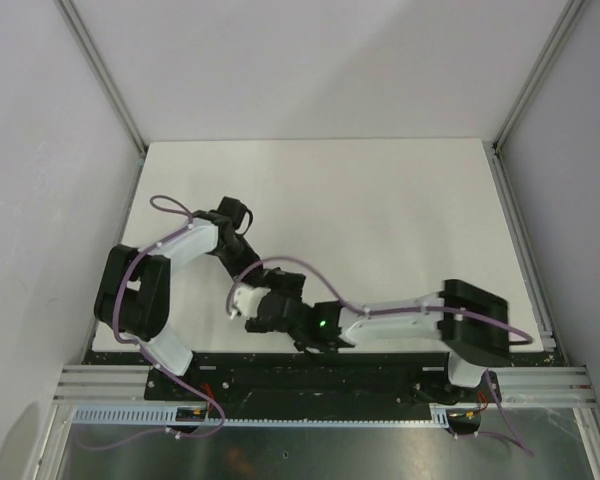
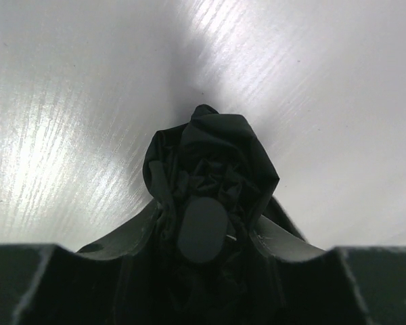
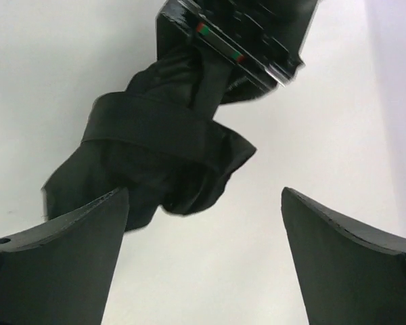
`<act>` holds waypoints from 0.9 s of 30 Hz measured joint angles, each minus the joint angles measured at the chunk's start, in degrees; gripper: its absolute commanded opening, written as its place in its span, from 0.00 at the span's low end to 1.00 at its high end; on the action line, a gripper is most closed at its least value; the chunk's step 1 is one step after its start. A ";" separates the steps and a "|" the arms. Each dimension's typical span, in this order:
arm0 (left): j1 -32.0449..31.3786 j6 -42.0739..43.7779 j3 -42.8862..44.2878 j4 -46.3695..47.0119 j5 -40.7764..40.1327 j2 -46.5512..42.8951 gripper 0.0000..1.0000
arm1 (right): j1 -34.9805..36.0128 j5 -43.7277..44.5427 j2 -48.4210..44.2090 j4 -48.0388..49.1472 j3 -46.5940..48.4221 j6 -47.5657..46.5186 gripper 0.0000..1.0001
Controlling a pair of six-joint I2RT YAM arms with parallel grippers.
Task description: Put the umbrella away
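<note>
The black umbrella (image 2: 210, 156) is folded into a bundle and sticks out of my left gripper (image 2: 208, 220), whose jaws are shut on it above the white table. From the right wrist, the umbrella (image 3: 155, 156) shows a closure strap (image 3: 145, 128) wrapped round it, with the left gripper (image 3: 247, 37) clamped on it higher up. My right gripper (image 3: 204, 203) is open wide just below and beside the bundle, with nothing between its fingers. Its left finger (image 3: 68, 264) is close to the fabric. From above, both grippers meet near the table's front, the umbrella (image 1: 275, 305) between them.
The white table (image 1: 380, 220) stretches behind the arms, bounded by grey walls and aluminium posts (image 1: 515, 240). A purple cable (image 1: 280, 265) loops over the left arm. The front rail (image 1: 320, 385) runs along the near edge.
</note>
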 measured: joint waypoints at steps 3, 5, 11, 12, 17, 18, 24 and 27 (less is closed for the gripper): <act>0.26 1.66 0.24 -0.04 -0.24 -1.27 0.00 | -3.21 -8.50 -7.72 -7.34 -0.22 13.60 0.99; 0.31 2.58 -0.02 0.09 -0.66 -2.84 0.00 | -7.32 -14.23 -13.29 -10.27 -0.20 23.67 0.99; 0.37 4.15 -4.39 2.40 -1.07 -8.70 0.00 | -20.17 -25.14 -22.93 -14.84 -0.42 50.69 0.99; 0.37 4.57 -5.05 2.80 -0.83 -9.46 0.00 | -21.55 -26.67 -23.61 -15.06 -0.87 54.38 0.99; 0.37 6.45 -6.75 7.65 2.51 -15.28 0.00 | -30.10 -38.14 -28.63 -11.74 -10.29 71.47 0.99; 0.37 6.75 -6.84 9.42 3.48 -17.38 0.00 | -32.28 -40.30 -29.86 -10.84 -12.76 74.47 0.99; 0.42 6.56 -7.72 25.99 8.44 -32.02 0.00 | -42.29 -50.14 -34.32 -9.25 -17.88 90.25 0.97; 0.59 4.81 -7.65 35.08 10.97 -36.37 0.00 | -45.44 -53.62 -36.13 -7.37 -17.88 97.18 0.94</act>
